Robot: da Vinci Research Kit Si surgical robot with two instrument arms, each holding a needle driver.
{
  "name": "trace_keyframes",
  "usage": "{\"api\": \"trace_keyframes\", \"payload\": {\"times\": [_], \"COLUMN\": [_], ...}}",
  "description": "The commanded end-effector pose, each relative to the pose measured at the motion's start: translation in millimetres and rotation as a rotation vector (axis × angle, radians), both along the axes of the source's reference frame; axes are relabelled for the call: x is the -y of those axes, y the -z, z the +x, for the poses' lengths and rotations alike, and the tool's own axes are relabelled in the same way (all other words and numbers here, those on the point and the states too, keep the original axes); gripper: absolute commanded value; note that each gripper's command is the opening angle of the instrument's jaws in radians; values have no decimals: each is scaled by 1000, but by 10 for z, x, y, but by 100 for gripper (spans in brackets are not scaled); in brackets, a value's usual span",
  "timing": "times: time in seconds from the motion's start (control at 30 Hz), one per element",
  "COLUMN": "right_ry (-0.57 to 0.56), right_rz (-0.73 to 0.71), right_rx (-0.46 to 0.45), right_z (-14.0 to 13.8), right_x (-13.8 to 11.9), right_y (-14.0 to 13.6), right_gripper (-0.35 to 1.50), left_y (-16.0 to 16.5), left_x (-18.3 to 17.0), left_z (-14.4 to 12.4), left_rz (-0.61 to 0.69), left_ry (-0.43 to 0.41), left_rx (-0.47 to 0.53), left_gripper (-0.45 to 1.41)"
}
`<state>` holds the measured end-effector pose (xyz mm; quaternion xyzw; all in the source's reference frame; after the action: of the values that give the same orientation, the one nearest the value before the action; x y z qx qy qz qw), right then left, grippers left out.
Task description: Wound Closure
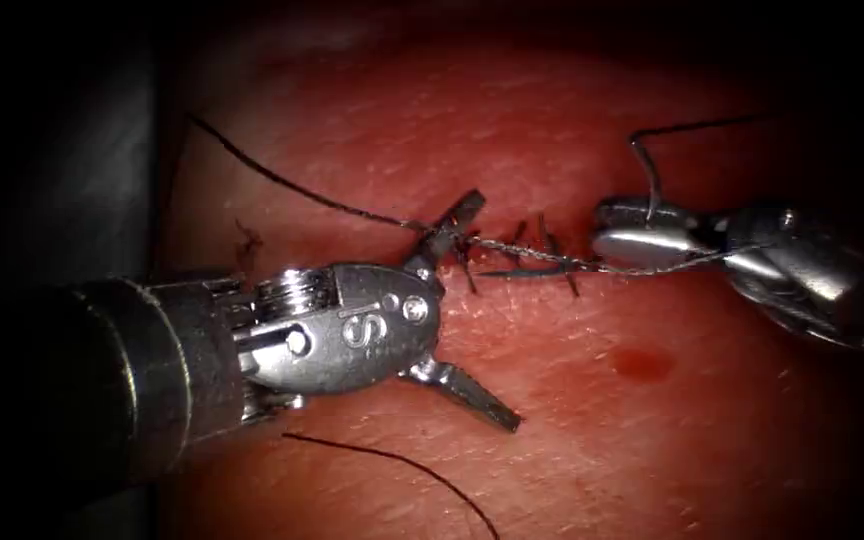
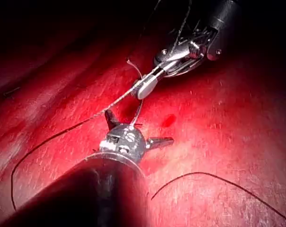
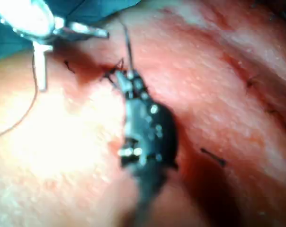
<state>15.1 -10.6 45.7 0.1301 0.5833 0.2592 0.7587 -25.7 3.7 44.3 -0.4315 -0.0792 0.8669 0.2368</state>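
We're mid-stitch, looks like: right pincer (image 1: 617, 243) is clamped on the needle, the thread (image 1: 542, 258) taut across the cut (image 1: 512, 262). Left pincer (image 1: 472, 310) gapes wide over it, holding nothing. Can spot the needle. Snugging the stitch wants an even pull.

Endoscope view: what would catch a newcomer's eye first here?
The left tool dominates at the picture's left, its jaws spread wide and holding nothing, the upper jaw beside the stitched cut. At the right, the right tool is shut on the needle; the thread runs taut across the cut. A small spot of red fluid lies below.
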Motion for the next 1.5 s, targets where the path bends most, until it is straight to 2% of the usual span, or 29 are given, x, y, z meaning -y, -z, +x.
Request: {"api": "trace_keyframes", "payload": {"times": [0.03,0.23,0.57,0.77,0.9,1.1,1.3,1.4,1.5], "right_ry": [30,177,312,361,384,430,485,494,509], "right_rz": [-46,-206,-387,-481,-536,-600,-629,-635,-645], "right_rx": [-5,-61,-138,-162,-157,-139,-124,-120,-112], "right_z": [6,12,16,24,28,33,39,41,43], "right_x": [7,8,12,16,16,19,26,28,29], "right_y": [-7,-5,3,13,19,24,28,27,27], "right_gripper": [-35,-35,-35,-35,-35,-35,-35,-35,-35], "left_y": [-6,-13,-45,-53,-53,-49,-50,-50,-50], "left_x": [-4,-30,-61,-65,-60,-59,-62,-62,-62], "left_z": [-5,-3,-2,-6,-7,-6,-5,-5,-5], "left_rz": [23,143,295,398,462,516,540,546,557], "left_ry": [-9,-79,-178,-244,-316,-370,-404,-414,-435], "left_rx": [12,46,123,188,244,302,300,294,273], "left_gripper": [113,105,91,86,86,83,80,69,48]}}
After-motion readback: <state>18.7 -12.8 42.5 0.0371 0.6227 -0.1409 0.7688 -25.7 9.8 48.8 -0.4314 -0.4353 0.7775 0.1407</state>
